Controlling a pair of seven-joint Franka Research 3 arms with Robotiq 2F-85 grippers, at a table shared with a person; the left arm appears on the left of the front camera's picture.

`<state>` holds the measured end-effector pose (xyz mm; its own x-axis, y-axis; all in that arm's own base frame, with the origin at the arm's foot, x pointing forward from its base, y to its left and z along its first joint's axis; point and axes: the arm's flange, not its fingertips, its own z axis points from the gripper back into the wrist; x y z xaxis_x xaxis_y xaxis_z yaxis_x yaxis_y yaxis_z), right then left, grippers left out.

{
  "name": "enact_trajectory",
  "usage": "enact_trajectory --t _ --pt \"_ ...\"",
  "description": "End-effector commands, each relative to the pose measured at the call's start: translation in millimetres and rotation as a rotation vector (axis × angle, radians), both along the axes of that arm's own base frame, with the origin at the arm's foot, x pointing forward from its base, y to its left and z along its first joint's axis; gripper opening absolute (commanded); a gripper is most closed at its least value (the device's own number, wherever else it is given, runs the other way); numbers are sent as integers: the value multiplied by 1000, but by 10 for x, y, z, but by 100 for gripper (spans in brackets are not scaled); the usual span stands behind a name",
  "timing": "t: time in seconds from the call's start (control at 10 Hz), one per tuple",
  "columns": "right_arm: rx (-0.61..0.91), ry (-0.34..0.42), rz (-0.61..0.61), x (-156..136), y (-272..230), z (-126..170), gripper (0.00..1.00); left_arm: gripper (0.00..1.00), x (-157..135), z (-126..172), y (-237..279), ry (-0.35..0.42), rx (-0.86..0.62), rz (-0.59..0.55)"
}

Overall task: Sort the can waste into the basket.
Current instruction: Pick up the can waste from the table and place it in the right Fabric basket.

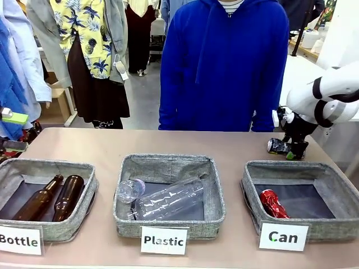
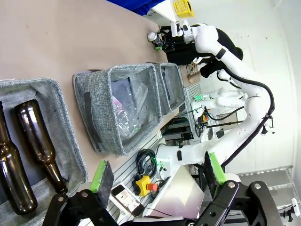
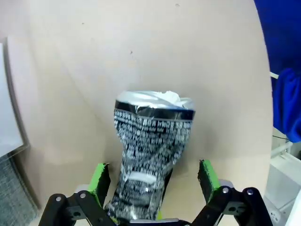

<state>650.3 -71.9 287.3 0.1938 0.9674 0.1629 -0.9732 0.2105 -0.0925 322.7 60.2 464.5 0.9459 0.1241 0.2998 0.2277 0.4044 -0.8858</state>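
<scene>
A crushed black can [image 3: 153, 136] with pale markings lies on the table, between the spread fingers of my right gripper [image 3: 153, 181]. The green pads [image 3: 99, 183] stand clear of its sides, so the gripper is open. From the front, this can [image 1: 277, 147] lies behind the "Can" basket [image 1: 303, 168] with my right gripper [image 1: 294, 150] at it. A shiny red crushed can [image 1: 273, 203] lies inside that basket. My left gripper [image 2: 157, 174] hangs open and empty off the table's left end, at the picture's edge [image 1: 12, 131]. It also sees the black can [image 2: 153, 36] far off.
The "Bottle" basket [image 1: 84, 168] holds two brown glass bottles [image 1: 53, 196]. The "Plastic" basket [image 1: 168, 159] in the middle holds clear plastic bottles [image 1: 168, 197]. A person in a blue hoodie [image 1: 224, 67] stands at the far edge. Bare tabletop lies behind the baskets.
</scene>
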Motion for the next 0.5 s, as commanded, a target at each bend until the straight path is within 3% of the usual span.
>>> enact_trajectory --t 0.0,0.2,0.3,0.4 --pt "-3 12 -24 72 -11 -64 100 100 -21 17 -17 0 -11 0" --pt "3 9 -25 44 -12 -70 100 100 -21 17 -17 0 -11 0" --pt "-6 5 -18 24 -14 -39 41 100 -21 17 -17 0 -11 0" --pt "-18 8 -16 17 -11 -28 40 100 -21 17 -17 0 -11 0"
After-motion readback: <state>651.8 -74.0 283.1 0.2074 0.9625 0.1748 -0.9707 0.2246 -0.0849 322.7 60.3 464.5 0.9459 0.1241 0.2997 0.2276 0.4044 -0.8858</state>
